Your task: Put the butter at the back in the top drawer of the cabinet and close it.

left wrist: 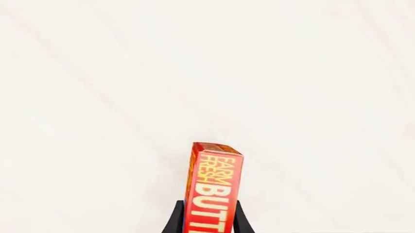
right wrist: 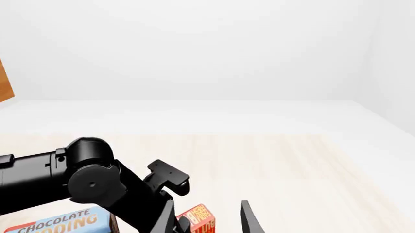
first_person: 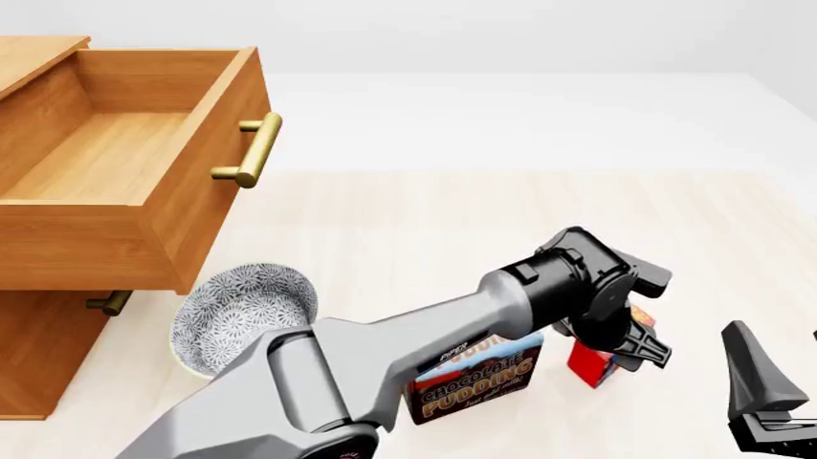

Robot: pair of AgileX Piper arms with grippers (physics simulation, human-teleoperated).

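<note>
The butter [left wrist: 214,189] is a small red box with orange lettering, standing upright between the black fingers of my left gripper [left wrist: 209,216], which is shut on it. In the front view the left arm reaches across to the right, and the left gripper [first_person: 615,352] holds the butter [first_person: 590,364] low over the table, beside the pudding box. The cabinet [first_person: 38,354] stands at the far left, its top drawer [first_person: 191,229] pulled wide open with nothing inside and the brass handle [first_person: 253,148] facing right. My right gripper [first_person: 774,344] stands open at the lower right, close to the butter [right wrist: 198,219].
A blue-and-brown chocolate pudding box [first_person: 479,378] stands just left of the butter, partly behind the left arm. A patterned bowl [first_person: 243,311] sits under the open drawer's front corner. A lower drawer handle [first_person: 109,303] shows below it.
</note>
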